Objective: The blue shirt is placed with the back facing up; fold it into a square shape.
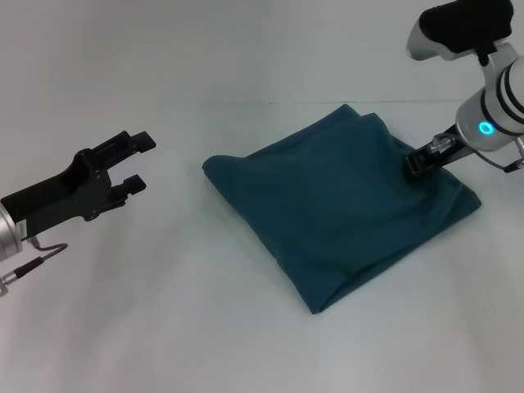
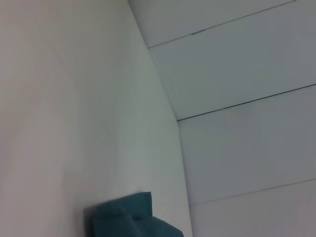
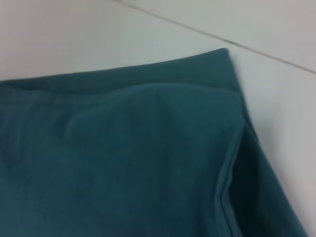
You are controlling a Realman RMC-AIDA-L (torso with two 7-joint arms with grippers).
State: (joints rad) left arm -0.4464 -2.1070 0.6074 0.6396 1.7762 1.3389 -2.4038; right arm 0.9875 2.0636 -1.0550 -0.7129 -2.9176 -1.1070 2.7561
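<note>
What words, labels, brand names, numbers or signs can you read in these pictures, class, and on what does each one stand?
None can be read in any view.
The blue shirt lies folded on the table, showing only plain cloth.
The left gripper, open and off to the shirt's left, bears no marking.
The right gripper rests at the shirt's right edge; the arm shows only a glowing ring, no text.

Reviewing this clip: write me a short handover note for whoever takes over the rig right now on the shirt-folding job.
Left gripper: open, holding nothing, hovering above the table well to the left of the cloth.
Right gripper: down at the right edge of the blue shirt; its grip cannot be made out.
Shirt: lies mid-table, already folded into a compact, roughly square bundle, turned diamond-wise, plain side up.
Done: the folds appear complete.
Left: probably only freeing the right gripper, tidying the layered corner beside it, and pulling both arms back.
</note>
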